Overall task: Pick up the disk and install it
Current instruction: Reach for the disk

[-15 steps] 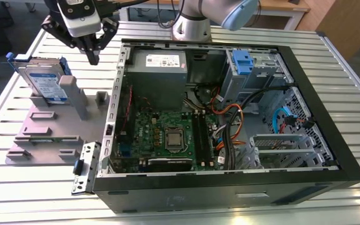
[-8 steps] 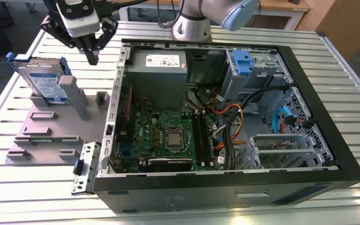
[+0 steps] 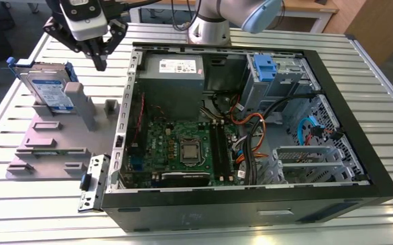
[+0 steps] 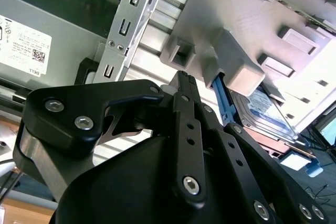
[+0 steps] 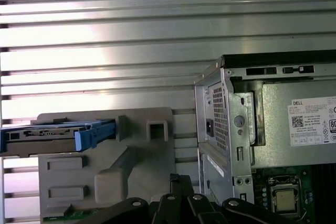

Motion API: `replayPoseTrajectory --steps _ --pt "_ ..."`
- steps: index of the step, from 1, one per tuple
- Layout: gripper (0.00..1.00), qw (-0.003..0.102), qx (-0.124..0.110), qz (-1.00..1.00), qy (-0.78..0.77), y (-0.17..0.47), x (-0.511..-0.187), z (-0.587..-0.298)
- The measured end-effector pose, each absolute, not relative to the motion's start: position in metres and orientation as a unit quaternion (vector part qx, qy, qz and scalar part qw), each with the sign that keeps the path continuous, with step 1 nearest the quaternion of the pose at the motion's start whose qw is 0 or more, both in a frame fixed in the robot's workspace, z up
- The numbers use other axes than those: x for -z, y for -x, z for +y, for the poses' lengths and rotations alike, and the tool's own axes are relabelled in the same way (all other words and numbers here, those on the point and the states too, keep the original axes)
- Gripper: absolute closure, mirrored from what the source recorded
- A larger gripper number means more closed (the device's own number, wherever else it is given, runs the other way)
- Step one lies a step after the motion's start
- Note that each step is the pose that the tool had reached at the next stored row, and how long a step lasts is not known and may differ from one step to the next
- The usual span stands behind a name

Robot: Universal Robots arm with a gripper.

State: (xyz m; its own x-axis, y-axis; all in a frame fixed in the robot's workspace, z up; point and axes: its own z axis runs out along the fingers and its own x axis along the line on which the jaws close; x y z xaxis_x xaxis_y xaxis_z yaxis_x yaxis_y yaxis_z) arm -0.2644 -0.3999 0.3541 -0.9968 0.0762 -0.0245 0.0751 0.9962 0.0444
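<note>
The arm (image 3: 213,20) is a shiny grey tube with a light blue cap (image 3: 261,15) on its joint. The hand (image 3: 100,65) is black, with a white block (image 3: 87,23) above it. Its black fingers (image 4: 185,114) have little holes and silver screws (image 4: 84,123).

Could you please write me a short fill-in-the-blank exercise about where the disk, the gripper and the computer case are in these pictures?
The disk stands in a grey holder on the exterior view's ___ of the computer case. The disk's plastic carrier frame is ___ in colour. The gripper hangs above the holder, holding nothing, with its fingers ___.
Missing words: left; blue; shut.
</note>
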Motion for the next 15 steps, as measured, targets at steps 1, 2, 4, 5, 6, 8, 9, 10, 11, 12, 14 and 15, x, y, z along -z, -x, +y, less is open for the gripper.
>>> replayPoseTrajectory --steps 1,2,4,5,6,8,9,10,11,12,14,15 --pt "0.89 0.013 -0.022 0.999 -0.038 0.2646 -0.3541 -0.3999" --pt "0.89 0.013 -0.022 0.999 -0.038 0.2648 -0.3541 -0.3999" --pt "0.89 0.013 -0.022 0.999 -0.038 0.2652 -0.354 -0.3999" --pt "0.89 0.013 -0.022 0.999 -0.038 0.2655 -0.354 -0.3999" --pt "0.89 0.013 -0.022 0.999 -0.038 0.2657 -0.354 -0.3999" --pt "0.89 0.013 -0.022 0.999 -0.038 0.2661 -0.3539 -0.3999" --pt "0.89 0.013 -0.022 0.999 -0.038 0.2663 -0.3539 -0.3999" --pt "0.89 0.013 -0.022 0.999 -0.038 0.2665 -0.3538 -0.3999" --pt "0.89 0.013 -0.022 0.999 -0.038 0.2667 -0.3538 -0.3999" --pt "0.89 0.013 -0.022 0.999 -0.038 0.2669 -0.3538 -0.3999" --pt "0.89 0.013 -0.022 0.999 -0.038 0.2673 -0.3537 -0.3999" --pt "0.89 0.013 -0.022 0.999 -0.038 0.2676 -0.3537 -0.3999"
